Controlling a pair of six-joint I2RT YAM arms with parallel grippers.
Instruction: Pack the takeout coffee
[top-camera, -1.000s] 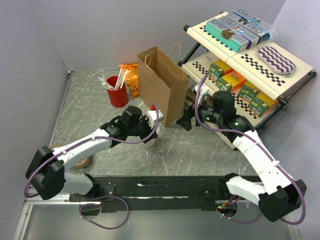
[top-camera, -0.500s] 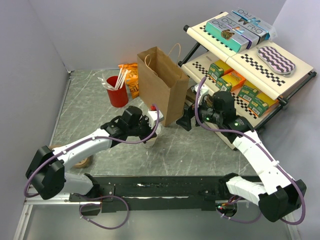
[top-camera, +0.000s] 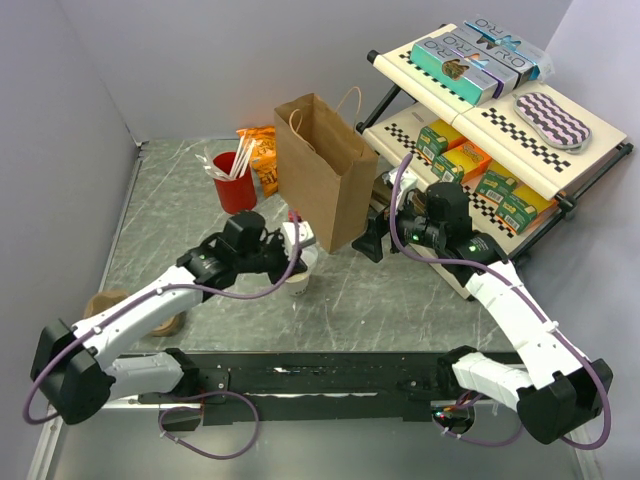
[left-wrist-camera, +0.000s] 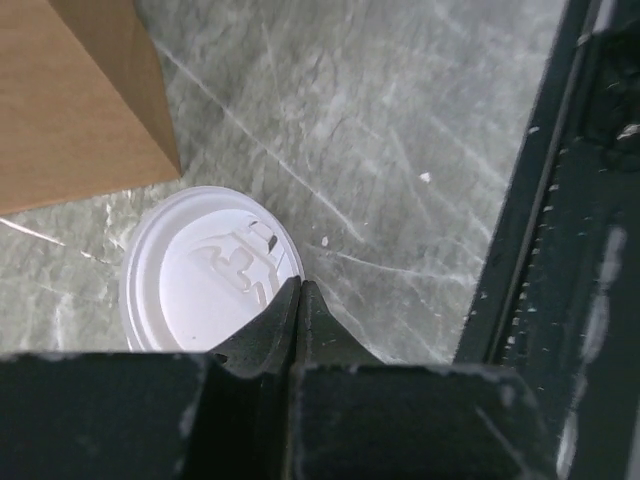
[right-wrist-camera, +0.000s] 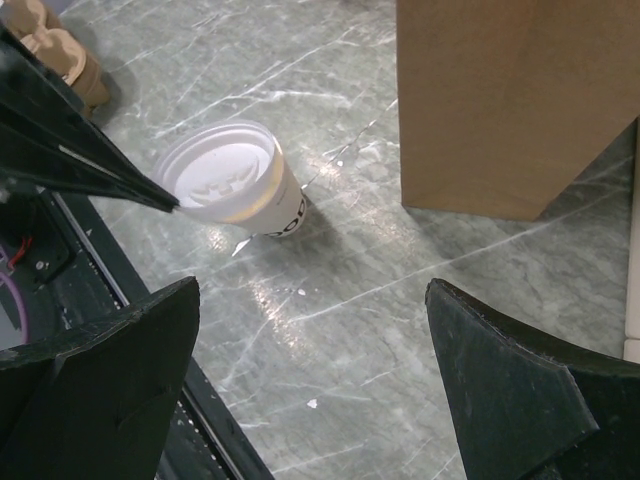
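Observation:
The takeout coffee (top-camera: 298, 274), a small white cup with a domed lid, stands on the marble table just in front of the brown paper bag (top-camera: 320, 165). My left gripper (top-camera: 296, 247) has hold of it. In the left wrist view the jaws are pressed together on the near rim of the coffee's lid (left-wrist-camera: 205, 280). My right gripper (right-wrist-camera: 312, 290) stands wide open and empty to the right of the bag (right-wrist-camera: 510, 100). The coffee (right-wrist-camera: 230, 180) lies well beyond its fingers.
A red cup with white sticks (top-camera: 235, 182) and an orange snack bag (top-camera: 262, 155) sit behind the bag on the left. A two-tier rack of boxes (top-camera: 480, 110) fills the right. A brown pulp carrier tray (top-camera: 108, 302) lies at the left. The black rail (top-camera: 320, 375) runs along the near edge.
The left gripper's jaws have closed fully, and the left arm has drawn back to the left, so more of the coffee shows. The right arm has not moved.

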